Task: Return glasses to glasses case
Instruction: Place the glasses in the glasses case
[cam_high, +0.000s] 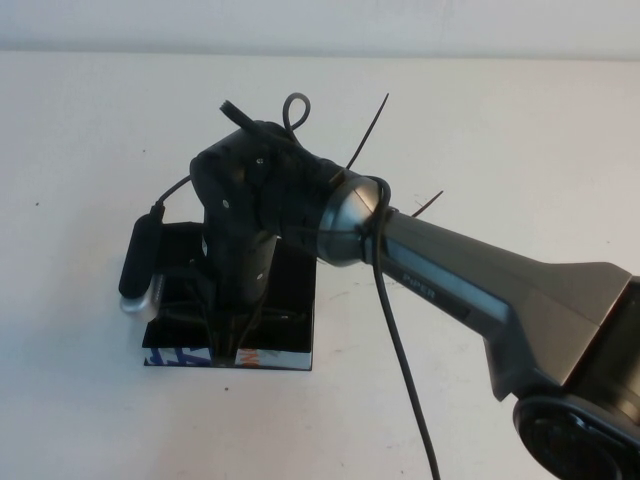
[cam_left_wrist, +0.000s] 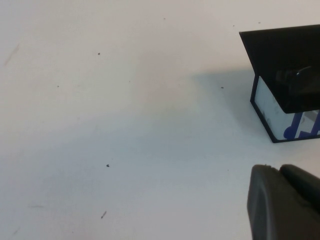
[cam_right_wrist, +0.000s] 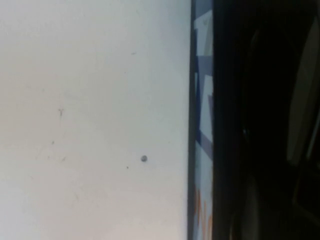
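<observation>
Our right gripper (cam_high: 228, 335) reaches down into the flat black rectangular glasses case (cam_high: 290, 345) at seven o'clock on the table. We cannot see the glasses, nor judge its jaws; our left gripper (cam_left_wrist: 285, 200), parked beside the case, is equally unclear. Placing seems underway; next comes release.

I see the glasses case (cam_high: 290, 300) as glossy black, with a printed strip along its near long edge: blue and white shapes toward the left, orange marks toward the right. The desk (cam_high: 500, 130) is plain white with a few dark specks. The right gripper (cam_high: 240, 330) over the case is black.
</observation>
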